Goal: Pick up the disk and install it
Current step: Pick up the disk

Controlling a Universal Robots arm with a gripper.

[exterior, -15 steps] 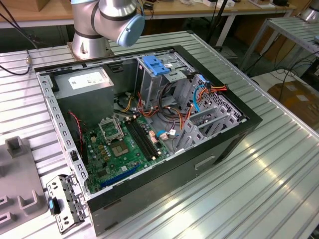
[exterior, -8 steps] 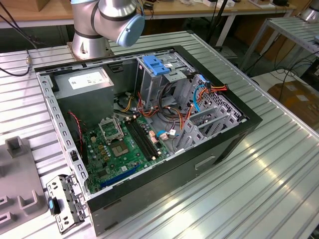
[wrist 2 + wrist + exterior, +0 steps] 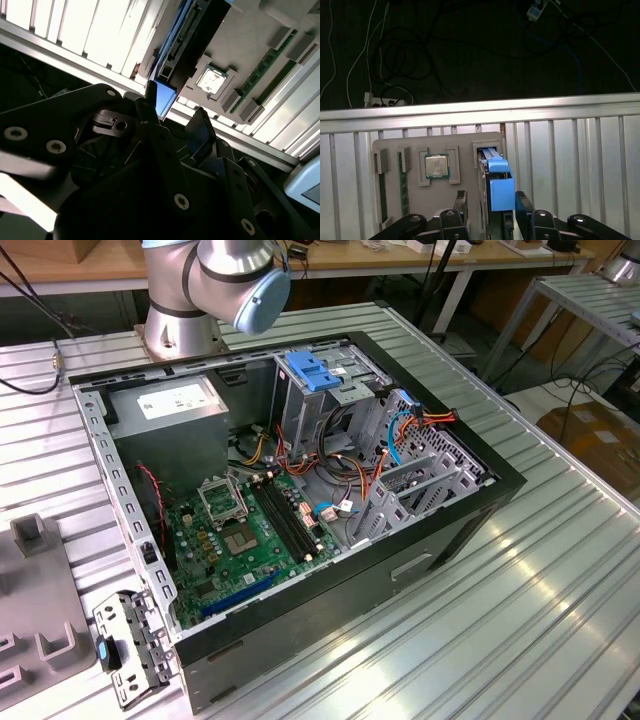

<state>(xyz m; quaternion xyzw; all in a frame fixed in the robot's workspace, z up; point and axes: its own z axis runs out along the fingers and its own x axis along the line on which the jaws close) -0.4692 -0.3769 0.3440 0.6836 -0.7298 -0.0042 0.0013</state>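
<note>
Step in hand: pick-up, at the pre-grasp stage; installation is judged not begun, since the disk (image 3: 501, 192) sits in the tray (image 3: 395, 145).

Location of the disk: it stands on edge in a slot of the tray, in the slot next to the CPU (image 3: 436, 166); its blue carrier end faces the gripper (image 3: 492, 200).

Gripper state: it hangs over the tray with the disk between its jaws; the jaws are spread, one on each side of the carrier; in the first wrist view one jaw sits just beside the carrier and the other stands apart from it; nothing is pinched.

Surroundings: the tray rests on the ribbed tabletop (image 3: 580, 165); the case (image 3: 420, 570) lies open beside the tray, toward the exterior view's right; the cage (image 3: 300, 412) stands inside it.

Requirement for the next move, as a judgement: the jaws appear off-centre, so the grasp calls for centring on the carrier; the jaws should press evenly on its flat sides; withdrawal should run straight along the slot, since any tilt could bind the disk against the tray.
</note>
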